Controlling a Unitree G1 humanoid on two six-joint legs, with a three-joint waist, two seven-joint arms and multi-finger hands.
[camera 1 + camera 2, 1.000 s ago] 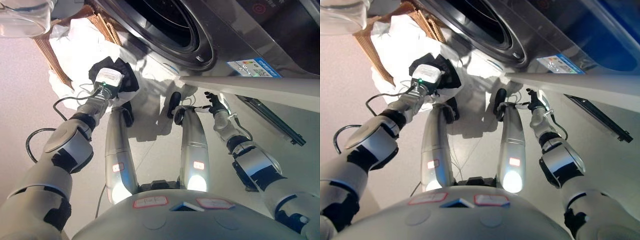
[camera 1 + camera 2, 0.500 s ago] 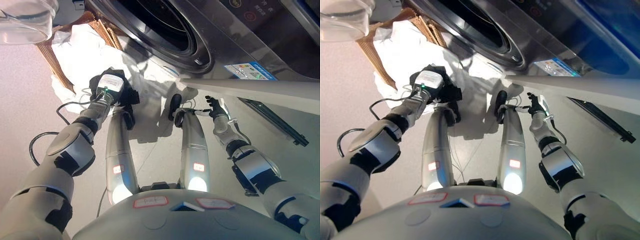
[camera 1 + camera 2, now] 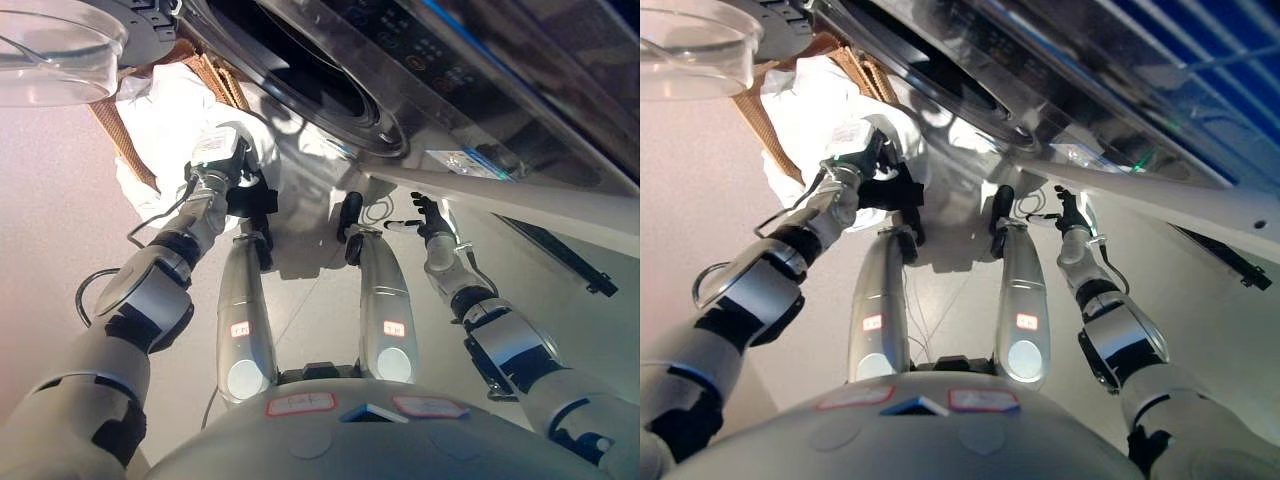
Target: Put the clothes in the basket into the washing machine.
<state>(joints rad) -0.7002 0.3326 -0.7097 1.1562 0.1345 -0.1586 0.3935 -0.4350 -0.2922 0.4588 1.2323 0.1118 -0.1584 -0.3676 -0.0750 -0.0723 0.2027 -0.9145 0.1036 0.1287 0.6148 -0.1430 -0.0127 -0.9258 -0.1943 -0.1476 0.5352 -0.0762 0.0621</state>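
The left hand [image 3: 243,190] curls its fingers round a soft black garment [image 3: 257,200], beside rumpled white cloth [image 3: 165,110] heaped in the woven wicker basket [image 3: 110,125]. The right hand [image 3: 430,217] hangs open-fingered under the steel washing machine [image 3: 440,90], near its round drum mouth [image 3: 300,70].

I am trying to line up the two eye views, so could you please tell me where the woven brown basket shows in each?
Left eye view: the woven brown basket is upper left, beside the washing machine's round door opening, holding white cloth.
Right eye view: the basket is again upper left.
Shared landmark: the left hand, just below the cloth.
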